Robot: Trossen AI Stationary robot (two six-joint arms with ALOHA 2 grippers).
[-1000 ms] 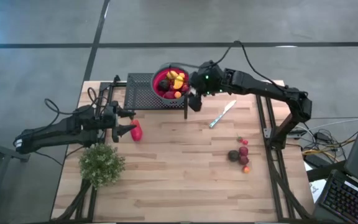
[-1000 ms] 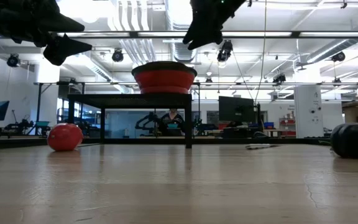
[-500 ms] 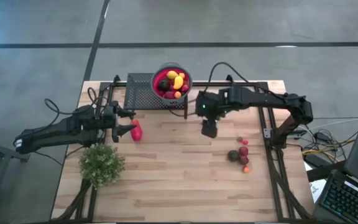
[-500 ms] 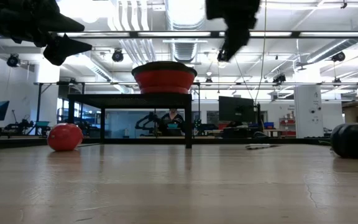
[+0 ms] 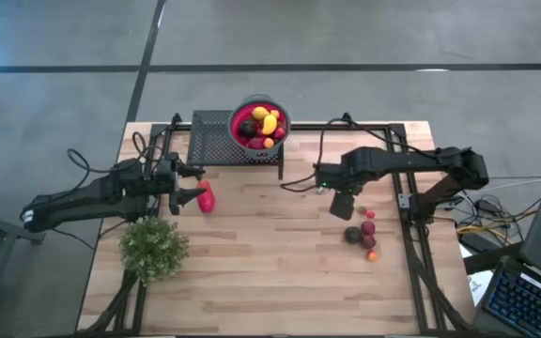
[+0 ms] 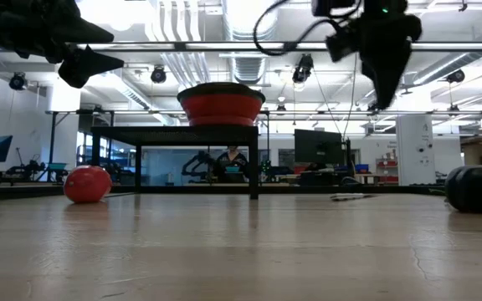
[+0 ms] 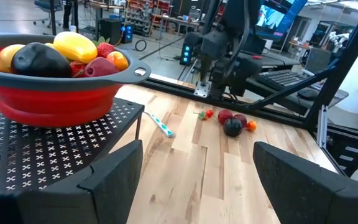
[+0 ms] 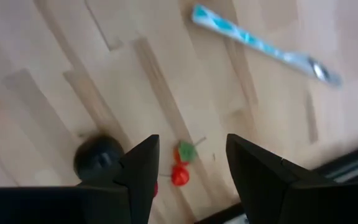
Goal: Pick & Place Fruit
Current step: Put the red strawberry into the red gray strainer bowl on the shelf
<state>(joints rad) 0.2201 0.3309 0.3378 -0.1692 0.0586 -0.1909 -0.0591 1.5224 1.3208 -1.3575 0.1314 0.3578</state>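
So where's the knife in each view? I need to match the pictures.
High view: not visible; the right tool hangs over that spot.
Low view: thin sliver lying flat on the table, right of the rack.
Left wrist view: on the wood beyond the rack's corner.
Right wrist view: along the upper right.
Shared landmark: the small cluster of loose fruit nearby.
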